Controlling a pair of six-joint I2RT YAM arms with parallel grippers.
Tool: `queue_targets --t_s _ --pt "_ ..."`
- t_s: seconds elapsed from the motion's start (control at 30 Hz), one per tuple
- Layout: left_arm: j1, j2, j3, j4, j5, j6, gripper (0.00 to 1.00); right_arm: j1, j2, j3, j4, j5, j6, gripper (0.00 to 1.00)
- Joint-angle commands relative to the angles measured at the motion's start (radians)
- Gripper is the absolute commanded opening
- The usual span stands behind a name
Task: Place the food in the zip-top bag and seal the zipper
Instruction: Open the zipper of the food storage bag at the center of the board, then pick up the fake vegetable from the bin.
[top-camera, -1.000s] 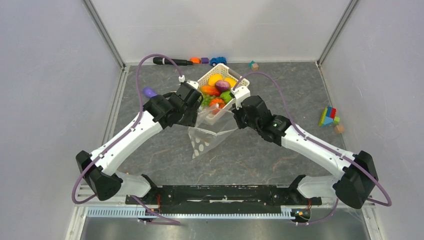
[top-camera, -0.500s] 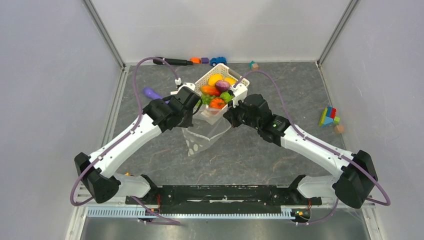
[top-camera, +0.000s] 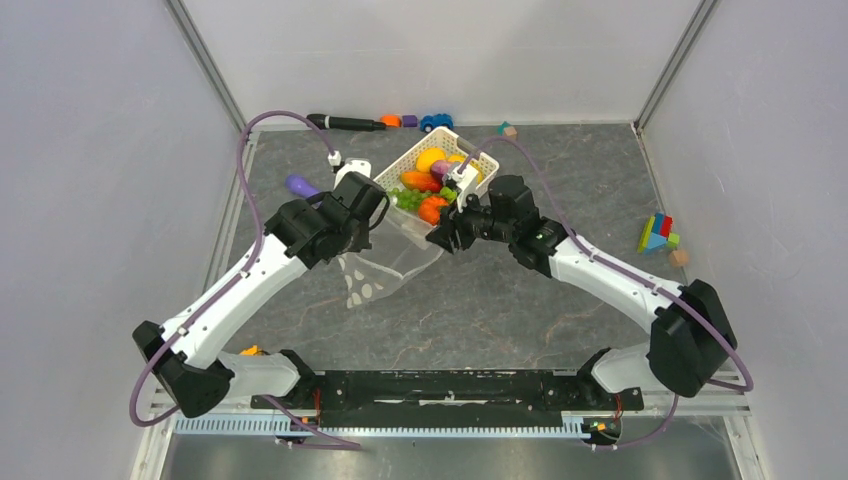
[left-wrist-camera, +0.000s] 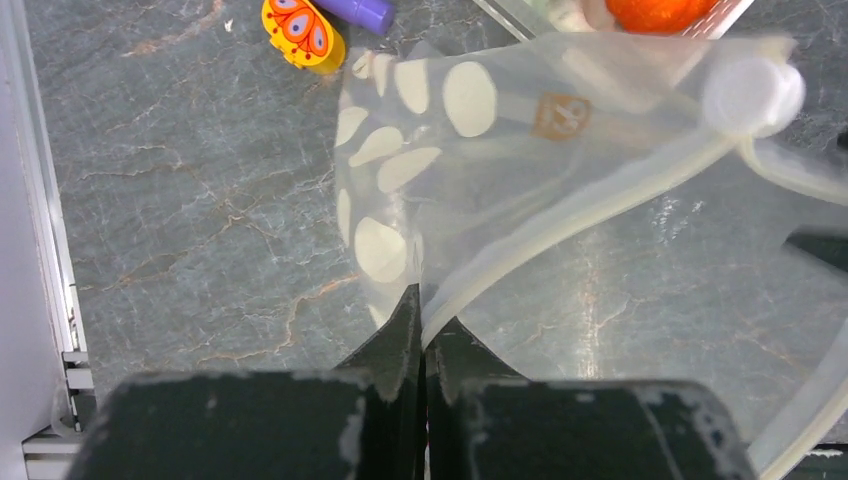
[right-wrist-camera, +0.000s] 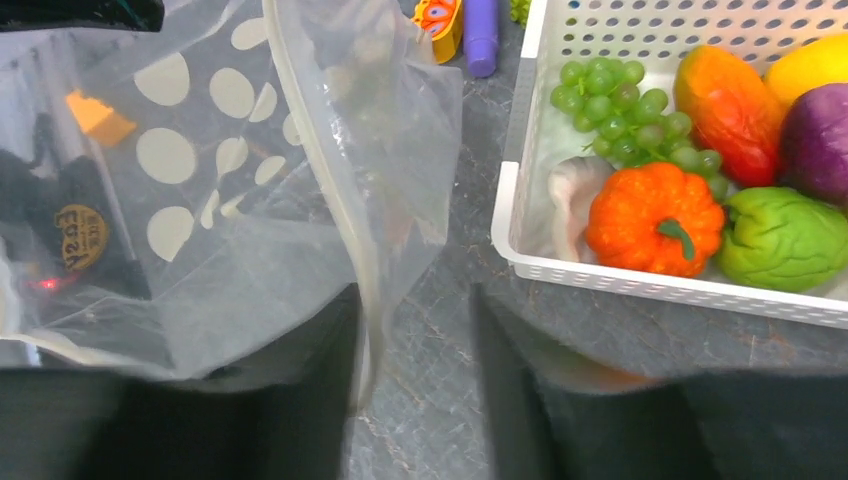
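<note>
The left gripper (left-wrist-camera: 420, 305) is clamped on the zipper (left-wrist-camera: 560, 215), jaws pressed together with the strip caught between their tips. From that pinch the bag (left-wrist-camera: 420, 150) spreads away, its white dots on the side away from the basket (top-camera: 480, 160). The right gripper (right-wrist-camera: 415, 300) has its jaws apart at the bag's other corner. The mouth edge runs down against one jaw and film drapes over it, with nothing squeezed between the two. The bag lies just beside the basket's near corner, between both grippers. The food (right-wrist-camera: 725, 100) lies in the basket. The grapes (right-wrist-camera: 620, 110) and an orange pumpkin (right-wrist-camera: 655, 215) lie nearest the bag, with green, purple and yellow pieces behind them.
</note>
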Motion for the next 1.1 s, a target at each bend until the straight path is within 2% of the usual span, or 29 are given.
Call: queue_targets --t_s 0.0,0.07,0.1,0.27,0.47,0.57,0.73,0.87,1.07 --pt "0.012 0.043 0.004 0.020 0.079 0.044 0.02 -0.013 0.029 0.089 0.082 -0.160 -0.019 0.65" --pt "0.015 0.082 0.021 0.023 0.090 0.044 0.02 -0.014 0.023 0.126 0.077 -0.187 -0.013 0.91" --pt "0.020 0.101 0.032 0.022 0.093 0.046 0.02 -0.015 0.015 0.138 0.073 -0.194 -0.021 0.97" --pt "0.063 0.150 0.075 0.022 0.103 0.057 0.02 -0.055 -0.043 0.144 0.065 -0.119 -0.009 0.98" --pt "0.155 0.172 0.094 0.013 0.119 0.049 0.02 -0.216 0.017 0.167 0.036 -0.057 0.169 0.98" --pt "0.208 0.161 0.088 0.021 0.121 0.041 0.02 -0.250 0.091 0.204 0.012 0.030 0.177 0.98" --pt "0.279 0.141 0.084 0.022 0.155 0.040 0.02 -0.252 0.279 0.365 -0.081 0.203 0.147 0.98" --pt "0.289 0.126 0.079 0.021 0.120 0.045 0.02 -0.248 0.429 0.514 -0.102 0.265 0.139 0.98" --pt "0.314 0.099 0.067 0.030 0.117 0.041 0.02 -0.240 0.599 0.646 -0.105 0.303 0.150 0.98"
